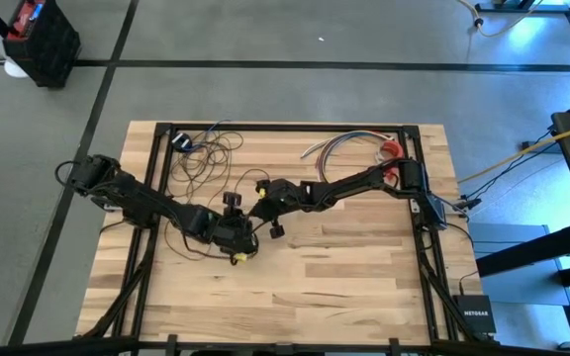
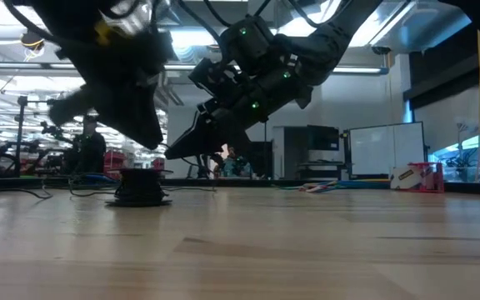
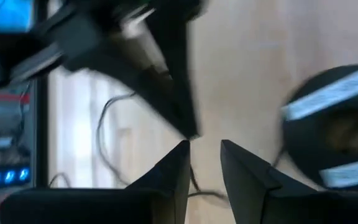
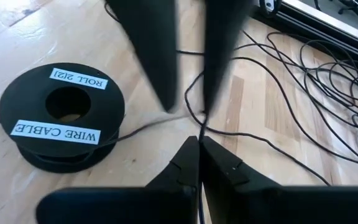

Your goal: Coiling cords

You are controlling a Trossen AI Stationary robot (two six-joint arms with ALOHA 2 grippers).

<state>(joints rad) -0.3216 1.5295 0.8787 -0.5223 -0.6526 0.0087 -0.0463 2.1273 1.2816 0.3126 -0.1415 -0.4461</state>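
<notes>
A: Start with the big picture: where does everything sit on the desk (image 1: 364, 287)?

B: The two arms meet near the middle. The cord (image 1: 206, 158) lies in loose loops toward eleven o'clock of the desk's centre, and one strand runs down to where the tools meet. The black spool (image 4: 61, 118), labelled wire cable, stands just beside them, with the strand leading off its side.

A: So how should this step be done well?

B: My judgement: keep the strand taut between the two tools so each loop lands evenly, and draw slack from the loose pile slowly, since those loops overlap and could snag. Keep the spool from tipping or sliding as the wire pulls on it.

A: And the right tool (image 4: 199, 149)?

B: Its fingers are pressed together, and the thin cord passes right at their tips; it looks pinched there, though the wire is so thin I can't be sure.

A: The left tool (image 3: 204, 155)?

B: Fingers a little apart, a narrow gap between the tips. A strand runs under that gap; whether it touches, I cannot tell.
</notes>
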